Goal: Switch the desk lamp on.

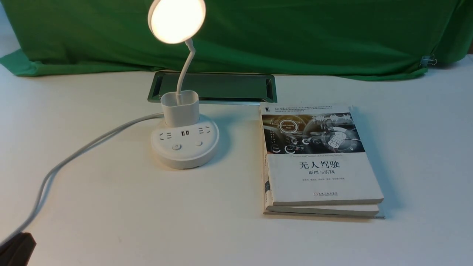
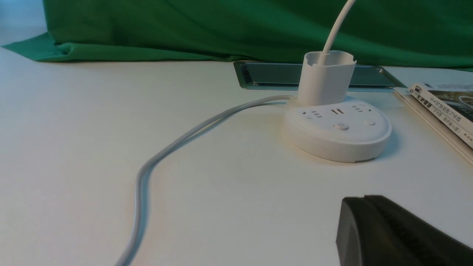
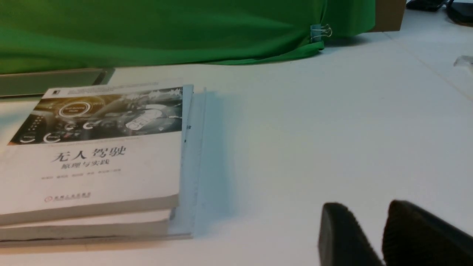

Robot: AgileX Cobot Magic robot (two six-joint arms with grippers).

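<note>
The white desk lamp stands left of centre, and its round disc head (image 1: 176, 20) glows bright. Its bendy neck drops into the cup holder (image 1: 180, 107) on the round base (image 1: 184, 146), which bears sockets, USB ports and two buttons (image 1: 176, 146). My left gripper (image 2: 364, 199) is shut on nothing, low over the table well in front and left of the base (image 2: 338, 129). Only its dark tip (image 1: 16, 247) shows at the front view's bottom left corner. My right gripper (image 3: 367, 207) is open by a narrow gap, empty, right of the books.
The lamp's white cord (image 1: 74, 155) runs from the base to the table's front left, close by the left gripper. Two stacked books (image 1: 317, 162) lie right of the lamp. A metal cable hatch (image 1: 221, 87) sits behind the lamp, and a green cloth (image 1: 295, 37) hangs at the back.
</note>
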